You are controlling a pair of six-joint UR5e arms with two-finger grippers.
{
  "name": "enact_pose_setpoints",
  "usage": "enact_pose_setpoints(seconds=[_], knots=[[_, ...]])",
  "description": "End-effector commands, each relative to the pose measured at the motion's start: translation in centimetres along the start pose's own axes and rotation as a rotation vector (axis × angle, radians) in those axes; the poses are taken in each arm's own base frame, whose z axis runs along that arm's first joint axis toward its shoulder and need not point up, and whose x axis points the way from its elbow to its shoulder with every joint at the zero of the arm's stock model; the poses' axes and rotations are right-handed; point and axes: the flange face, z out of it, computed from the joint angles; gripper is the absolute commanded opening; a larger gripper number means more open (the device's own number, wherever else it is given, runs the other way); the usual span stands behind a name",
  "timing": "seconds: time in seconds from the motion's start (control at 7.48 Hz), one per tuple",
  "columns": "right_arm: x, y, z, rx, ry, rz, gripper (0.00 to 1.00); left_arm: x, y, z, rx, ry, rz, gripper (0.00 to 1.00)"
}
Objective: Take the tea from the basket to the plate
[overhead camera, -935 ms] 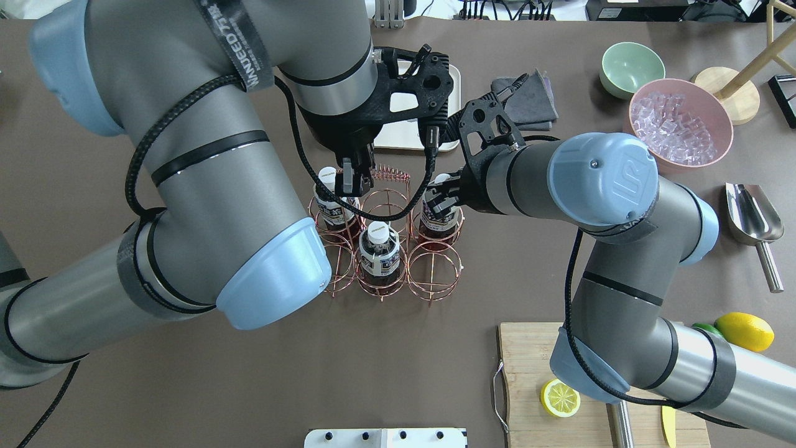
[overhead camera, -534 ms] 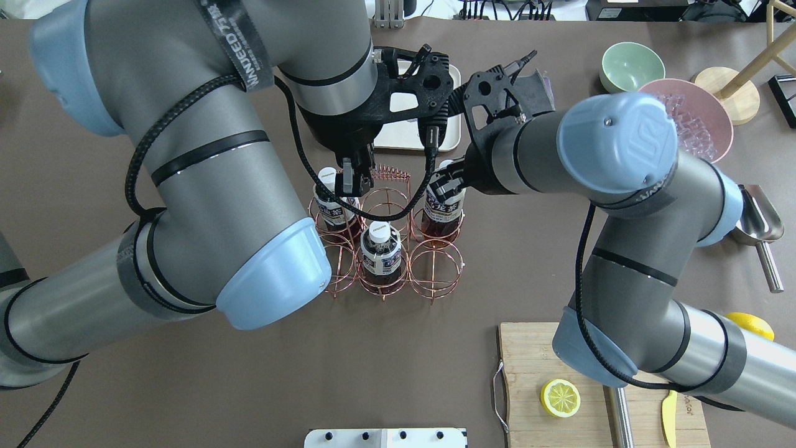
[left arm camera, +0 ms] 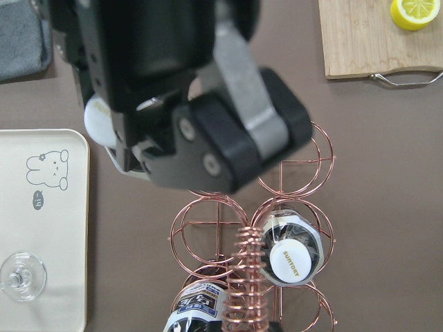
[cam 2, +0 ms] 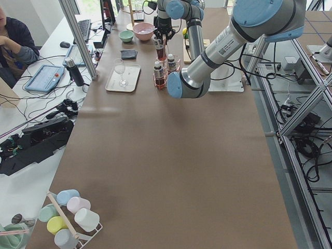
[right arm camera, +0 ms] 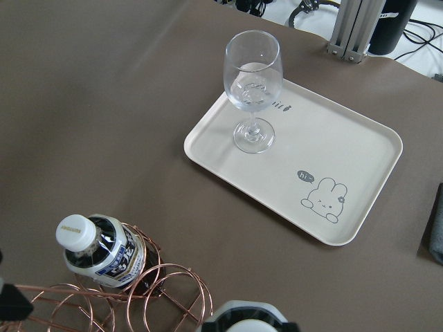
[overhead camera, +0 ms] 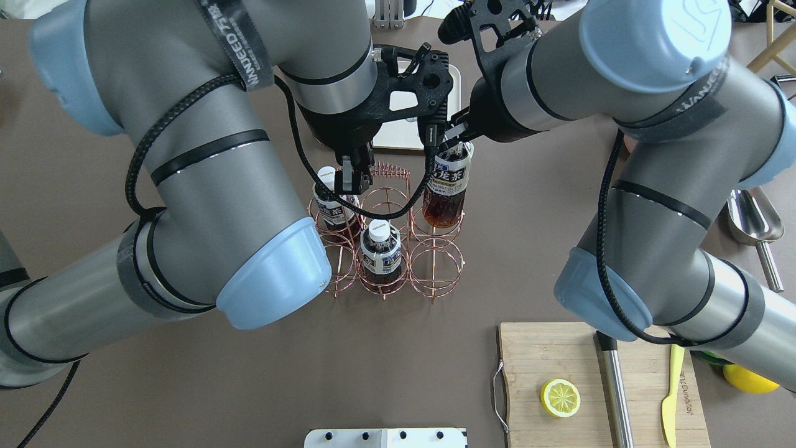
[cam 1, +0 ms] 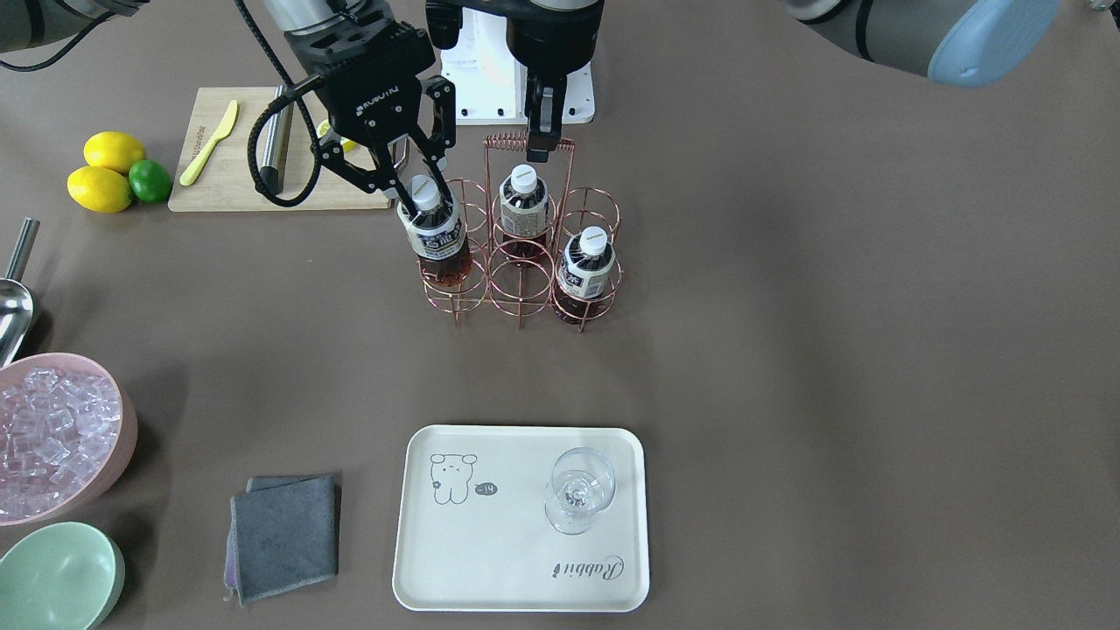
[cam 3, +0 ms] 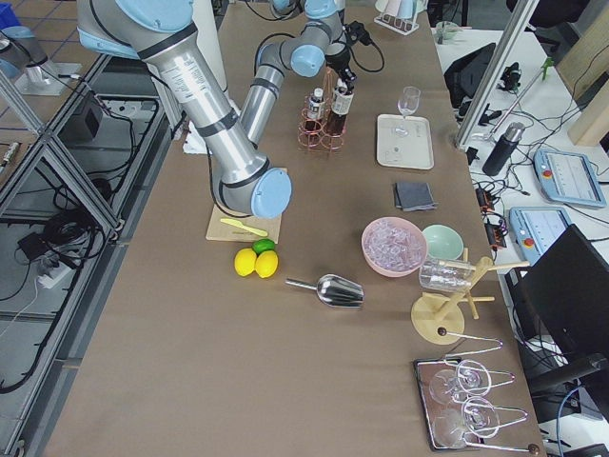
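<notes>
My right gripper [cam 1: 420,185] is shut on the cap end of a tea bottle [cam 1: 435,238] and holds it raised and tilted; it also shows in the overhead view [overhead camera: 445,190]. Its lower end still sits within the rings of a corner cell of the copper wire basket [cam 1: 521,302]. Two more tea bottles [overhead camera: 380,250] [overhead camera: 330,202] stand in the basket [overhead camera: 433,274]. My left gripper [overhead camera: 350,177] is shut on the basket's coiled handle [cam 1: 516,138]. The cream plate [cam 1: 516,560] lies on the far side of the basket from the robot's base.
A wine glass [cam 1: 577,490] stands on the plate. A grey cloth [cam 1: 284,534], a pink bowl of ice [cam 1: 52,437] and a mint bowl [cam 1: 57,577] lie toward the right arm's side. A cutting board [overhead camera: 535,354] and metal scoop [overhead camera: 752,218] are there too.
My right gripper has risen with the tea bottle, drawing it partway up out of its cell, and the right arm has swung up. My left gripper has stayed on the handle.
</notes>
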Motion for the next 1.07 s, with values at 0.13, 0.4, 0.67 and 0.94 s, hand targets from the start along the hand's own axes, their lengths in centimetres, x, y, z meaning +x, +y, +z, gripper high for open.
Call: enact_pose_setpoints(seconds=[0.13,0.4,0.67,0.94], knots=[[4.7,-2.3,-3.9,-0.013,-0.051,0.06,0.0,0.0,0.0,0.0,0.0,0.0,-0.001,0.0],[8.9,-2.8,-4.9,-0.03,-0.029,0.062,0.0,0.0,0.0,0.1,-0.002,0.001,-0.002,0.0],[14.3,-3.4,-3.5,-0.065,0.049,0.023,0.0,0.0,0.0,0.1,-0.002,0.001,-0.002,0.0],[18.0,-4.5,-2.4,-0.076,0.109,0.064,0.0,0.0,0.0,0.1,-0.002,0.001,-0.002,0.0]])
